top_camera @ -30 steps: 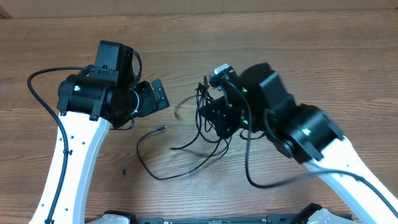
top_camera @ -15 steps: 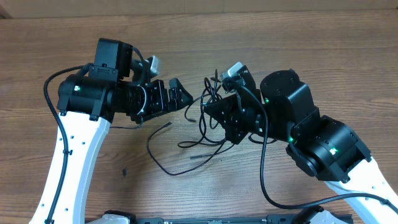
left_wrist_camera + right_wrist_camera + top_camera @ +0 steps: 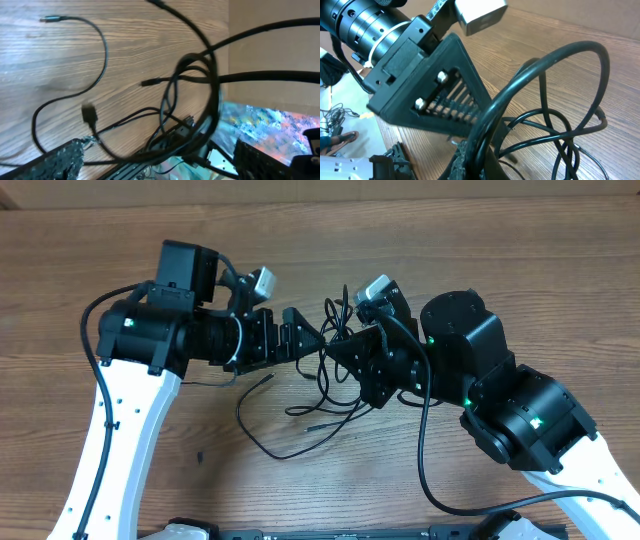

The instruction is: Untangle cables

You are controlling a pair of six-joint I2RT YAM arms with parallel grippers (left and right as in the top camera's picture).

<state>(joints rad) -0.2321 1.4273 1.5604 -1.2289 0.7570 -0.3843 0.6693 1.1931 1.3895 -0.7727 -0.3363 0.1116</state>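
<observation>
The cables are a tangle of thin black cords between my two grippers, with loose strands trailing toward the table's front. My right gripper is shut on a bunch of the cords, which loop up out of its jaws. My left gripper is open and right up against the tangle. In the left wrist view, its two fingers stand far apart with several strands crossing between them. A plug end hangs near the left finger.
The wooden table stretches all round. A thick black arm cable loops at the front right, and another runs by the left arm. A small dark speck lies front left. A pale wall borders the back.
My left gripper has travelled right until it meets the tangle. The right gripper turned and shifted the bundle a second ago, then barely moved. The trailing strands slid right.
</observation>
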